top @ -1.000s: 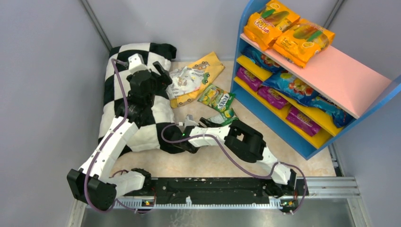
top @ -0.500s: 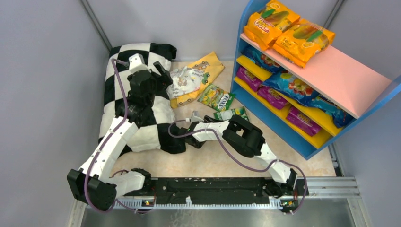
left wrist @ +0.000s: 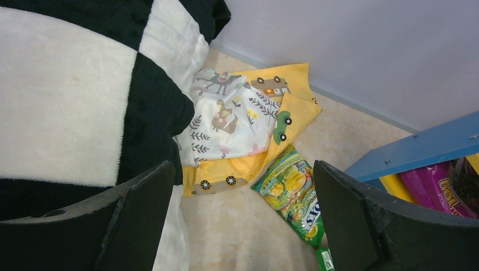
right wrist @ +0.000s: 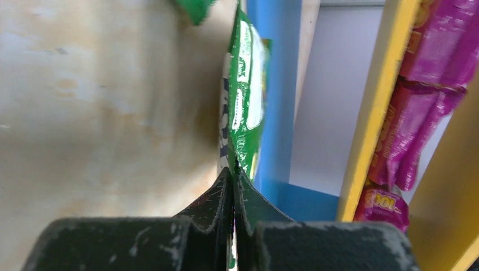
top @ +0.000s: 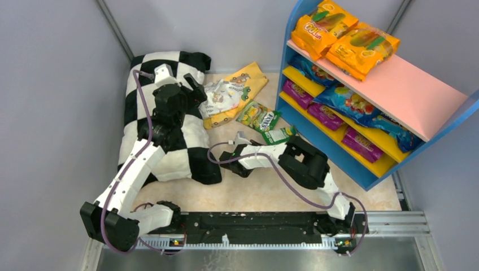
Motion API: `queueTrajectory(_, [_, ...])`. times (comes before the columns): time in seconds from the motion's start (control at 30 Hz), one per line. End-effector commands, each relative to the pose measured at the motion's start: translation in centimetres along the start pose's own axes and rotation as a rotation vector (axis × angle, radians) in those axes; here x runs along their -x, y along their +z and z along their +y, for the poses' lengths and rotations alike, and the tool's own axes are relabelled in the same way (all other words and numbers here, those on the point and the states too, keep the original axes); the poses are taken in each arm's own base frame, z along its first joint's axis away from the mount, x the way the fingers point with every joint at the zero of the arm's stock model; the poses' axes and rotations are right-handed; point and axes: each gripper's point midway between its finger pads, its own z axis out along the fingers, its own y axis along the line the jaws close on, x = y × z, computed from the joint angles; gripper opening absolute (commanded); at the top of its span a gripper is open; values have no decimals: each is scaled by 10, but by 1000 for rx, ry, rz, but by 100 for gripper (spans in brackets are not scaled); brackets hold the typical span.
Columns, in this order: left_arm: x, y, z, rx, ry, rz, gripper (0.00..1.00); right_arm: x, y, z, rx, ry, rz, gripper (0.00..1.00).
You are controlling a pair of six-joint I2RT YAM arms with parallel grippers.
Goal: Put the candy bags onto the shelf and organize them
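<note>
R gripper point(right wrist: 233, 172): jaws pinched tight on the edge of a green bag point(right wrist: 243, 96), only thin film betw. them. Seam grip, so the bag sticks out fwd edge-on. Slim profile, prob. easier to slip betw. boards.

Green bag: just in front of the shelf point(right wrist: 278, 68), by its blue frame at the low end. Not in any bay yet. Poss. lifted off the floor, but can't tell from the wrist view.

Shelf, lower yellow boards: purple bags point(right wrist: 421, 107) in already. Blue bags point(top: 347, 104) one board up, orange bags point(top: 344, 36) on the pink top. Sorted by colour per level, so I reckon green needs its own stretch.

2nd green bag point(top: 258, 116): flat on the floor near the shelf front, just beyond mine. Loose, waiting its turn.

Cloth point(left wrist: 248, 113): yellow/white printed, crumpled, further from the shelf front than the 2nd bag. Not a task item, leave it.

L gripper point(left wrist: 242, 197): jaws wide apart, nothing betw. them. Hovers over the checkered pillow point(left wrist: 62, 101), well apart from the shelf. Parked there, I judge, to keep the shelf front free for the R arm.
</note>
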Motion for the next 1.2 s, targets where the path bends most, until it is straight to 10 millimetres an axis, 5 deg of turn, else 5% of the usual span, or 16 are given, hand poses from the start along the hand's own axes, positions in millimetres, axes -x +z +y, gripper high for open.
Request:
queueTrajectory(0.0, [24, -5, -9, -30, -29, -68, 98, 13, -18, -60, -2, 111, -69, 0])
queueTrajectory(0.17, [25, -6, -10, -37, -31, -69, 98, 12, -27, -106, 5, 101, -117, 0])
queueTrajectory(0.3, [26, -7, -10, -39, -32, -72, 98, 21, -38, -126, 186, 137, -216, 0])
queueTrajectory(0.43, [26, -6, -10, -37, -30, -73, 98, 32, -70, -109, 583, 200, -305, 0])
queueTrajectory(0.7, [26, -8, -11, -44, -33, -73, 98, 17, -115, -45, 1250, 412, -266, 0])
queueTrajectory(1.03, [25, -7, -11, -49, -36, -69, 98, 14, -80, -45, 1117, 589, -154, 2])
queueTrajectory(1.17, [25, -7, -12, -53, -38, -66, 98, 16, -66, -51, 1030, 646, -127, 26])
